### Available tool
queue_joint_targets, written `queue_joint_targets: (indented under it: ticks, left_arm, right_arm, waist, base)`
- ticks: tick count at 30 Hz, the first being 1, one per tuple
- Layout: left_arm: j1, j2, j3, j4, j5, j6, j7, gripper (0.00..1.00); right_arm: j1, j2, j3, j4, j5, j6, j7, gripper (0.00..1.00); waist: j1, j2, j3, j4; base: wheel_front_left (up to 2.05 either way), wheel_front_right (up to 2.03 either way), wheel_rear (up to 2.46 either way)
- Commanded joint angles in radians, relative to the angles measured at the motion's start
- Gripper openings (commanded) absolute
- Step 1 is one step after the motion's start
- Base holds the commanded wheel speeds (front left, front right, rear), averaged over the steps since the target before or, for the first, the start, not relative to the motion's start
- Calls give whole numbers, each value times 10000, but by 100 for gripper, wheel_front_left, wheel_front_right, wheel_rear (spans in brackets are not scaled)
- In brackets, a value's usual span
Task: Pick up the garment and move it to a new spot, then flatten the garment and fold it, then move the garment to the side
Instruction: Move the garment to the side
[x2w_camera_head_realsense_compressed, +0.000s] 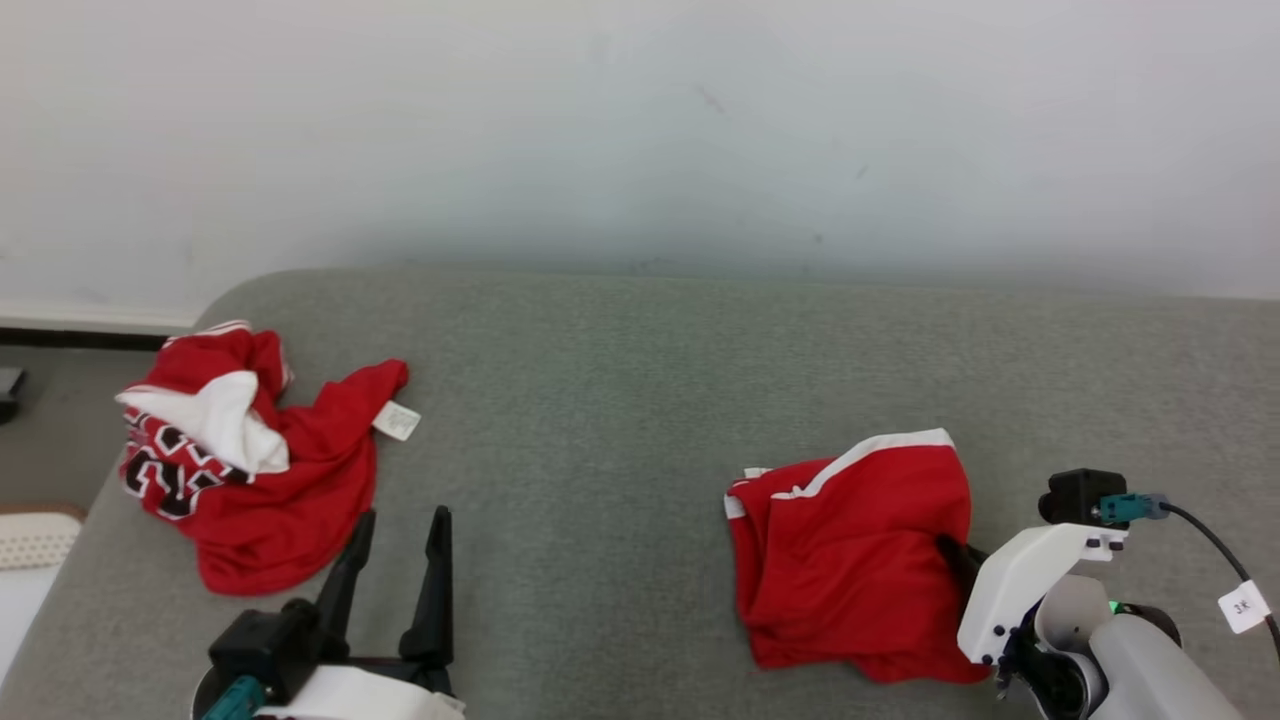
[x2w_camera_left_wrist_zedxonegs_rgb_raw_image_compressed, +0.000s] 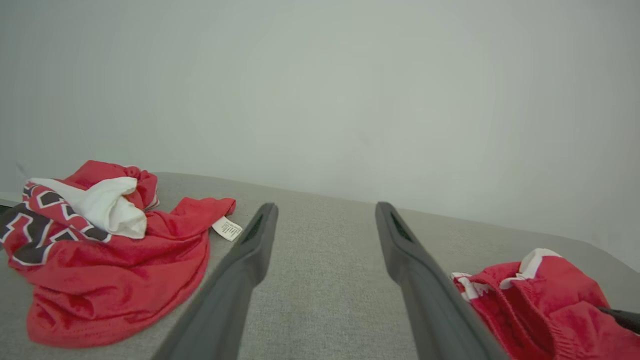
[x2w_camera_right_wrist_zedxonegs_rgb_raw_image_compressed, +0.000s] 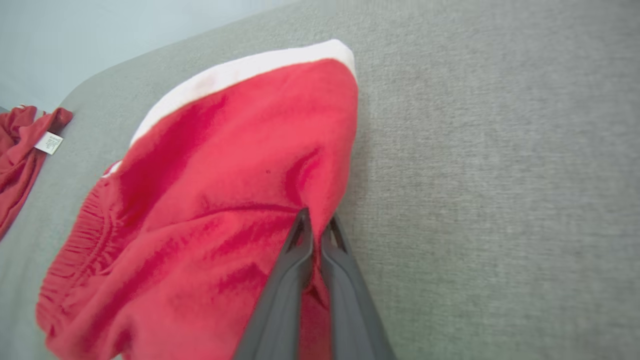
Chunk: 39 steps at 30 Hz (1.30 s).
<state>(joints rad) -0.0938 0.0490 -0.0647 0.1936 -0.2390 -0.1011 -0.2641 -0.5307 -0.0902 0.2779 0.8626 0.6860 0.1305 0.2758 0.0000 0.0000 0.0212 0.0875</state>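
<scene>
I am watching the red fabric shorts with white trim (x2w_camera_head_realsense_compressed: 850, 560), which are lying folded on the right part of the grey fabric-covered bench (x2w_camera_head_realsense_compressed: 600, 400). The right end effector (x2w_camera_right_wrist_zedxonegs_rgb_raw_image_compressed: 317, 222) is pressing its two dark fingers together on a raised fold at the shorts' right side, pinching the cloth. I am judging this to be the last step, the move to the side. The grip is looking made, so the next move is calling for a lift clear of the bench and a carry to the side, with care that so thin a pinch is not slipping. The left end effector (x2w_camera_head_realsense_compressed: 400, 515) is standing spread wide and holding nothing, just beside a heaped red jersey with black-and-white lettering (x2w_camera_head_realsense_compressed: 270, 500) at the left end. I cannot make out how much cloth is sitting between the right fingers. In the head view the right wrist is hiding part of the shorts' lower right edge.
</scene>
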Motion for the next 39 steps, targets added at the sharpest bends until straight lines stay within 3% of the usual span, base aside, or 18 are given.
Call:
queue_joint_targets:
  ticks: [1,16,23,31,39]
  left_arm:
    - [79,32,-36,-37,104,-31,-3,100]
    - [-364,32,-837,-96,181,-115,-2,100]
    - [-728,34,-1534,13,291,-184,-2,100]
    - [-1039,55,-1981,132,704,-240,-3,100]
    - [-1652,361,-2187,25,901,-280,-3,100]
  right_arm:
    - [-133,-134,-8,-68,-15,2,-110,0]
    - [-391,-643,42,-363,226,2,-554,0]
    - [-378,-703,-59,-482,370,2,-771,0]
    - [-505,-925,-164,-829,610,2,-882,0]
    - [-1596,-1508,-52,-1305,619,2,-660,0]
  waist:
    - [0,0,-74,-268]
    - [0,0,214,-2889]
    - [0,0,495,-3780]
    - [0,0,952,-3997]
    - [0,0,2266,-3502]
  base:
    - [0,0,0]
    - [0,0,0]
    - [0,0,0]
    - [0,0,0]
    - [0,0,0]
